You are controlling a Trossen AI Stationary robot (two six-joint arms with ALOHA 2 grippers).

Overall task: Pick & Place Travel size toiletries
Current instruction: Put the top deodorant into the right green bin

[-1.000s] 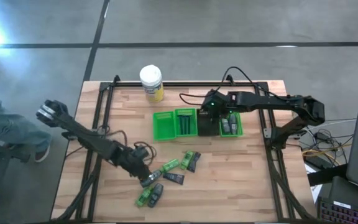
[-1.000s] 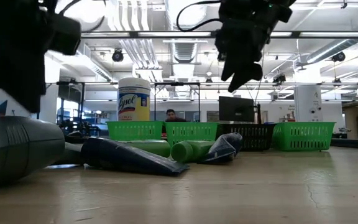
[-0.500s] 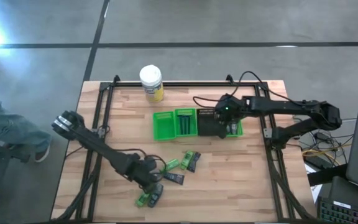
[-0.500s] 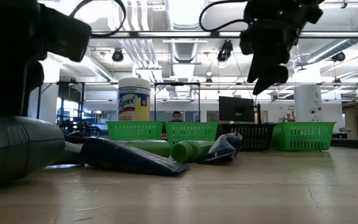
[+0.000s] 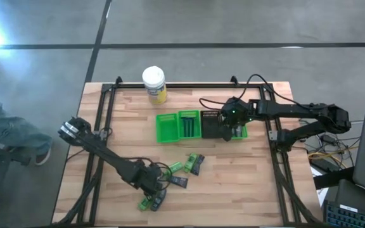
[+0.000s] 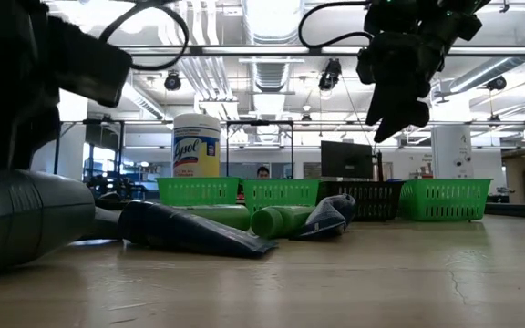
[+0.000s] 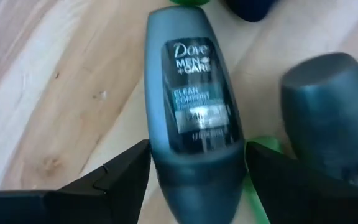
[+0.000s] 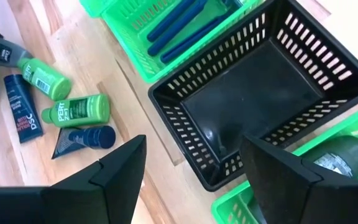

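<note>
Several toiletries lie on the wood near the table's near edge: green bottles [image 5: 175, 167], dark tubes [image 5: 178, 182] and grey roll-ons [image 5: 159, 202]. My left gripper [image 5: 152, 189] is low over them and open. Its fingers stand on either side of a grey Dove roll-on [image 7: 194, 106] that lies flat on the wood. My right gripper [image 5: 231, 120] hovers open over the black tray [image 8: 253, 106], which holds nothing. The green tray [image 8: 166, 18] beside it holds thin blue sticks. Another green tray holds a grey roll-on [image 8: 340, 155]. My left gripper straddles the Dove roll-on's lower body [image 7: 194, 155] from above, one finger [image 7: 126, 171] along each long side. I cannot tell whether the fingers touch it. The roll-on lies on the table.
A row of small trays, green [image 5: 168, 126] and black [image 5: 211, 125], crosses the table's middle. A white-lidded jar [image 5: 154, 83] stands near the far edge. A second grey roll-on [image 7: 328, 118] lies close beside my left gripper. Bare wood shows on the near right.
My right gripper has moved toward the table's right, from the black tray's left side to its right side by the end green tray. My left arm has sunk lower over the toiletries at the near edge.
</note>
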